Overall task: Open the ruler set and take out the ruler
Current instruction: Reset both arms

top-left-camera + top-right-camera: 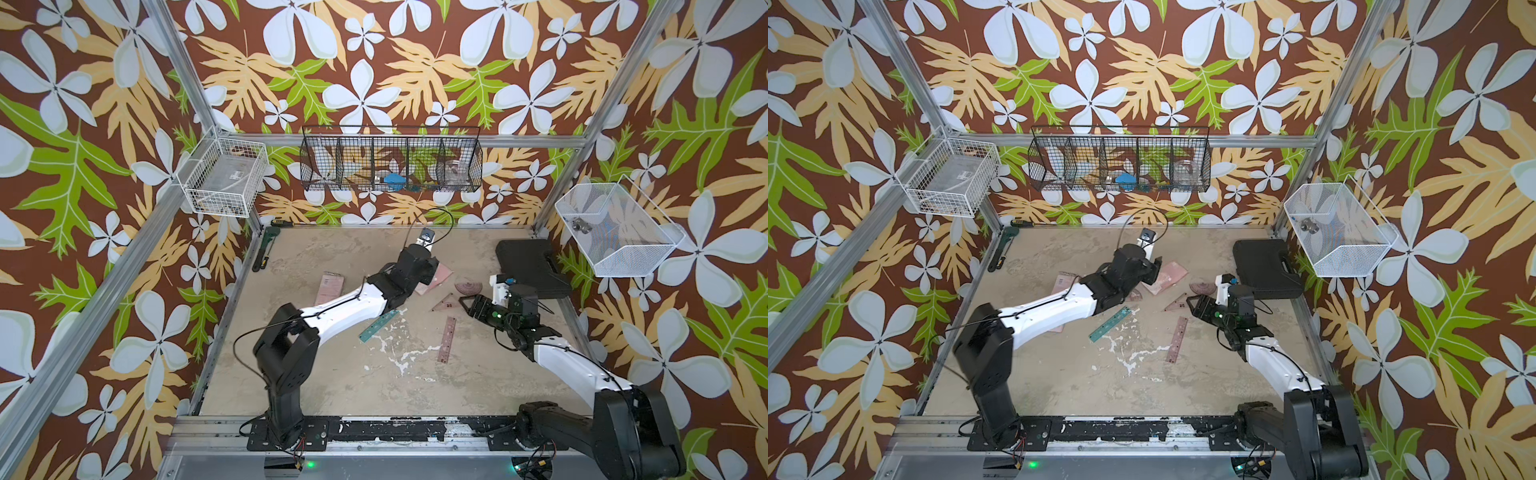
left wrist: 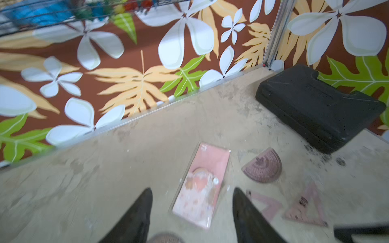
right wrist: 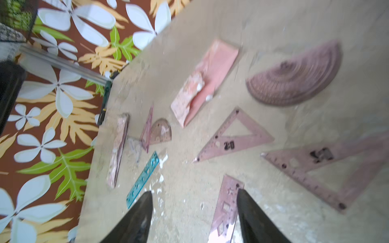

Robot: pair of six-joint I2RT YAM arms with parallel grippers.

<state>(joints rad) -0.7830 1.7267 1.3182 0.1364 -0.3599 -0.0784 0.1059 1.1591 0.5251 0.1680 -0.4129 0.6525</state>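
Note:
The ruler set, a pink card case in a clear sleeve (image 2: 202,185), lies flat on the table. My left gripper (image 2: 192,190) hovers over its near end, open and empty. A second pink case (image 1: 330,286) lies partly under the left arm. A pink straight ruler (image 3: 227,202) lies loose on the table under my right gripper (image 3: 194,191), which is open and holds nothing. A teal ruler (image 3: 145,176) lies beside it. Pink set squares (image 3: 233,136) and a protractor (image 3: 294,77) are scattered around. In a top view the right gripper (image 1: 465,304) sits beside a set square (image 1: 444,304).
A black plastic case (image 1: 528,266) lies at the back right corner. Hand tools (image 1: 264,249) lie along the table's left edge. Wire baskets hang on the left (image 1: 226,176), back (image 1: 390,164) and right (image 1: 619,230) walls.

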